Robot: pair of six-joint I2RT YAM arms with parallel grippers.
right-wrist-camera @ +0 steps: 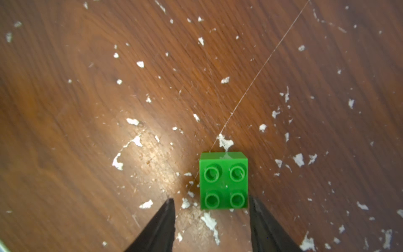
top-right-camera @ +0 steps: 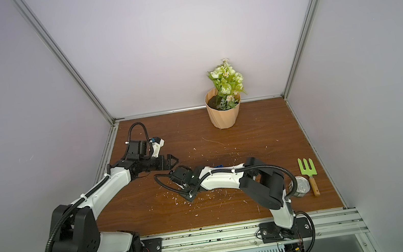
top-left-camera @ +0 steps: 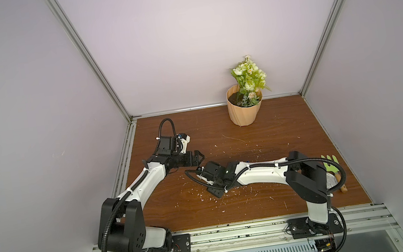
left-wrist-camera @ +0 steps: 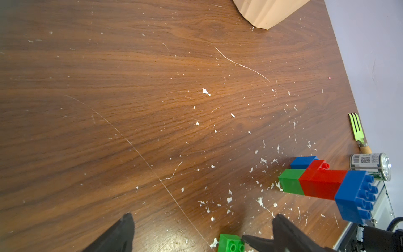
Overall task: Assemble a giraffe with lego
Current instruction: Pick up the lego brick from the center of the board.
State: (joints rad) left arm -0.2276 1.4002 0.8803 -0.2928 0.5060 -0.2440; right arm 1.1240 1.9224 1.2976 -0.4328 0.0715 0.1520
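Near giraffe (left-wrist-camera: 320, 183), last green brick (right-wrist-camera: 223, 181) loose on table (right-wrist-camera: 87, 87). Legs, body, head joined; green cap missing. R gripper (right-wrist-camera: 211, 199) jaws apart astride brick, ungripped; L gripper (left-wrist-camera: 204, 215) released, empty.

Green brick (right-wrist-camera: 223, 181), red-blue-green giraffe (left-wrist-camera: 322, 183), white-flecked brown woodgrain table (left-wrist-camera: 130, 87)

scuffed wooden table (top-left-camera: 259, 204); on it pot (top-left-camera: 244, 111), fork (top-right-camera: 306, 168), can (top-right-camera: 301, 185), green brick (right-wrist-camera: 223, 181), giraffe (left-wrist-camera: 322, 183)

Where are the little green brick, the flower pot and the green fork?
green brick (right-wrist-camera: 223, 181), right wrist view, studded top.
flower pot (top-left-camera: 245, 113), a top view, ribbed side wall.
green fork (top-right-camera: 307, 171), a top view, base of the prongs.
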